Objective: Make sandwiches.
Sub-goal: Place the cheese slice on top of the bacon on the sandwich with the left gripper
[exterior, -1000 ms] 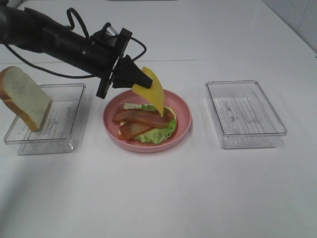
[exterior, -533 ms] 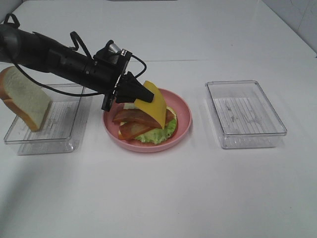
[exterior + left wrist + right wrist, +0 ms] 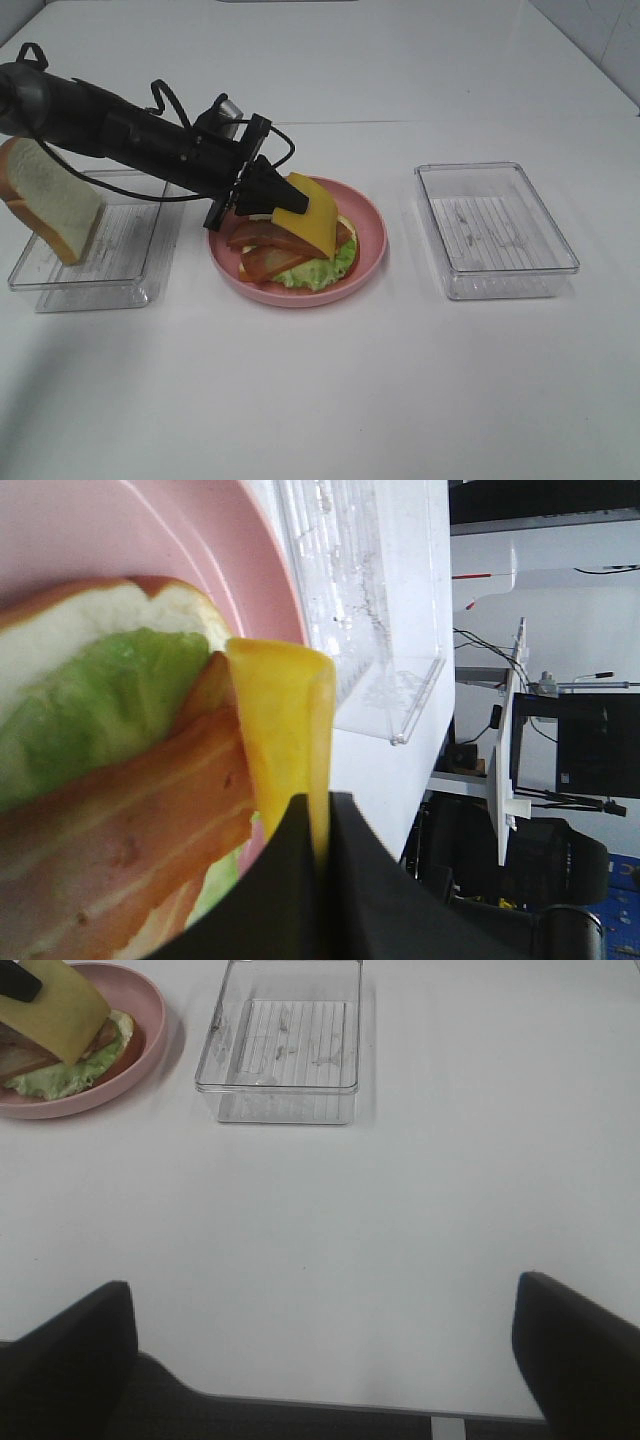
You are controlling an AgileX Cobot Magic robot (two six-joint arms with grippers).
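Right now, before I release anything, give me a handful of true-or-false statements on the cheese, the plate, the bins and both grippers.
1. The left gripper is shut on the cheese slice. True.
2. The cheese slice lies flat on the bacon, already let go. False: it hangs tilted from the jaws, its lower edge down at the bacon.
3. A bread slice leans in the left bin. True.
4. The right bin holds lettuce. False: nothing lies in it; the lettuce is on the pink plate.
5. The right gripper is shut. False: its fingers stand wide apart over bare table.
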